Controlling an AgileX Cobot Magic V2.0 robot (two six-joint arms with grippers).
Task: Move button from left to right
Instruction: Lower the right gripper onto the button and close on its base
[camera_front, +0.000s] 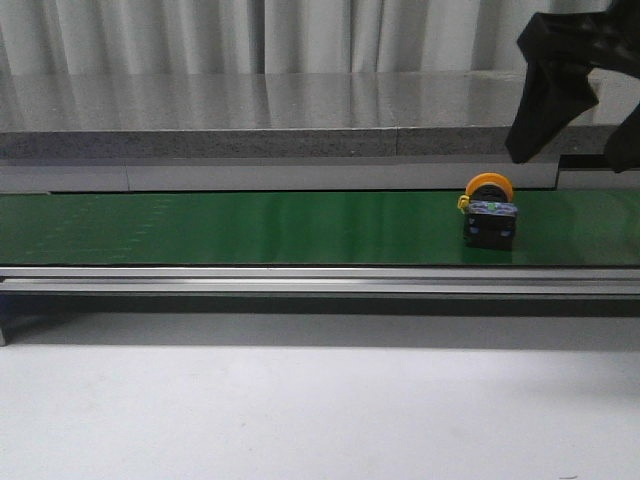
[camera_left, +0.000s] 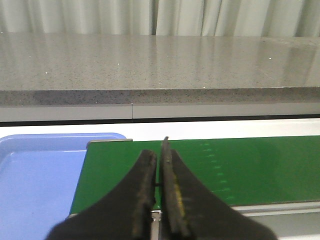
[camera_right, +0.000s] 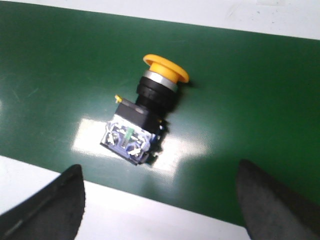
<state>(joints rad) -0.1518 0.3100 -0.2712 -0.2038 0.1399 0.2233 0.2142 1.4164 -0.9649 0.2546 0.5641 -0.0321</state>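
Observation:
The button (camera_front: 489, 211), an orange-yellow cap on a black body with a bluish top, lies on its side on the green belt (camera_front: 250, 228) toward the right. In the right wrist view the button (camera_right: 145, 117) lies on the belt (camera_right: 260, 105), beyond my open, empty right gripper (camera_right: 160, 200). In the front view the right gripper (camera_front: 580, 95) hangs above and to the right of the button. My left gripper (camera_left: 159, 155) is shut and empty over the left end of the belt (camera_left: 250, 165). It is out of the front view.
A blue tray (camera_left: 35, 185) sits just past the belt's left end. A grey stone ledge (camera_front: 250, 120) runs behind the belt. A metal rail (camera_front: 300, 280) edges the belt's front, with white table (camera_front: 300, 410) below.

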